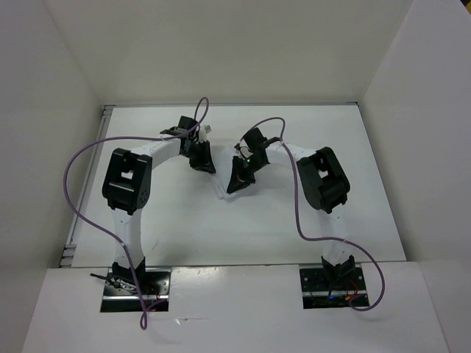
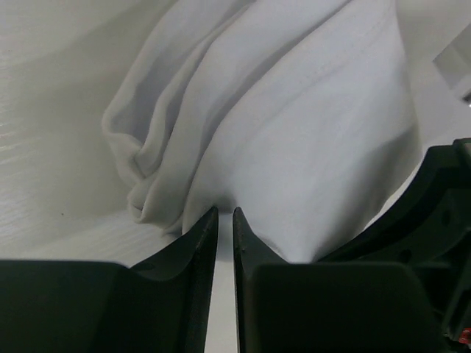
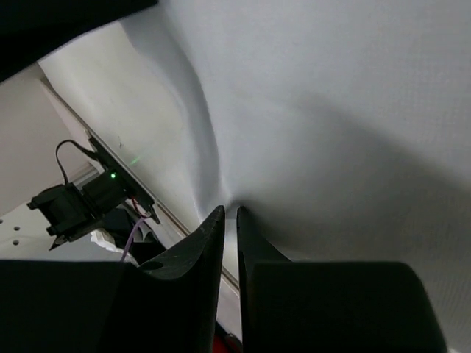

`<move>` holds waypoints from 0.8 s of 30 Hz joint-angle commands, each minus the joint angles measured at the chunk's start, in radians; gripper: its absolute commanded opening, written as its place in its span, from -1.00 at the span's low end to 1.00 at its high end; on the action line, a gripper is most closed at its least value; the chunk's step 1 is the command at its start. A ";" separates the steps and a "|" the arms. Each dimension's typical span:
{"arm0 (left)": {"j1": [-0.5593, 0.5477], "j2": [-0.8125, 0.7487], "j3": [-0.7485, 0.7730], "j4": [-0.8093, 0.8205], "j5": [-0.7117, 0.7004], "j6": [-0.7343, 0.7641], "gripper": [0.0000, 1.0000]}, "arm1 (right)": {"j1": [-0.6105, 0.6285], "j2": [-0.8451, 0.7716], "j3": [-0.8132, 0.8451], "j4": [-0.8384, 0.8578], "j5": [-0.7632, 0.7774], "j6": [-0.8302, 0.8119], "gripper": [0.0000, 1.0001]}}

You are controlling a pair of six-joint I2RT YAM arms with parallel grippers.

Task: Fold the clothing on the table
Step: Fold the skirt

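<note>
White clothing is pinched by the left claw and the right claw.

The white-and-black jointed left arm is rising from its base and bending inward at the elbow, its wrist turning the black two-finger left gripper toward the middle. The white-and-black right arm is mirroring it, tilting the black two-finger right gripper down and leftward. Each pair of jaws is standing nearly together, pinching a fold of plain white fabric garment. The grippers are hanging near each other, not touching.
</note>
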State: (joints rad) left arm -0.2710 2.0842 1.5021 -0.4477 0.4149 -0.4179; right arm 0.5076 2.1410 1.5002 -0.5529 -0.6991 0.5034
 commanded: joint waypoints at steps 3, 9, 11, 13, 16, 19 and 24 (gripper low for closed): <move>0.016 0.056 0.026 0.006 -0.067 0.034 -0.59 | 0.031 0.043 -0.034 0.054 -0.020 0.003 -0.68; 0.036 0.094 0.044 0.006 -0.067 0.034 -0.61 | 0.042 0.105 -0.034 0.034 0.081 -0.016 -0.70; 0.047 0.077 0.053 0.006 -0.067 0.034 -0.61 | 0.051 0.094 -0.018 -0.002 0.112 -0.028 -0.73; 0.047 0.042 0.053 -0.003 -0.025 0.034 -0.52 | 0.051 0.010 0.011 -0.027 0.147 -0.039 -0.73; 0.056 -0.080 0.053 -0.003 0.024 0.034 -0.40 | 0.040 -0.154 0.086 -0.103 0.222 -0.051 -0.71; 0.056 -0.258 0.000 0.020 0.059 0.034 -0.28 | -0.022 -0.298 0.133 -0.165 0.388 -0.060 -0.43; 0.065 -0.531 -0.195 0.081 0.154 0.068 -0.09 | -0.155 -0.540 0.039 -0.142 0.452 -0.086 -0.10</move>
State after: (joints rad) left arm -0.2031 1.7119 1.3918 -0.4152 0.4854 -0.3923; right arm 0.4290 1.7634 1.5608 -0.6701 -0.3466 0.4576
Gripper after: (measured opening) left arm 0.446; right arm 0.437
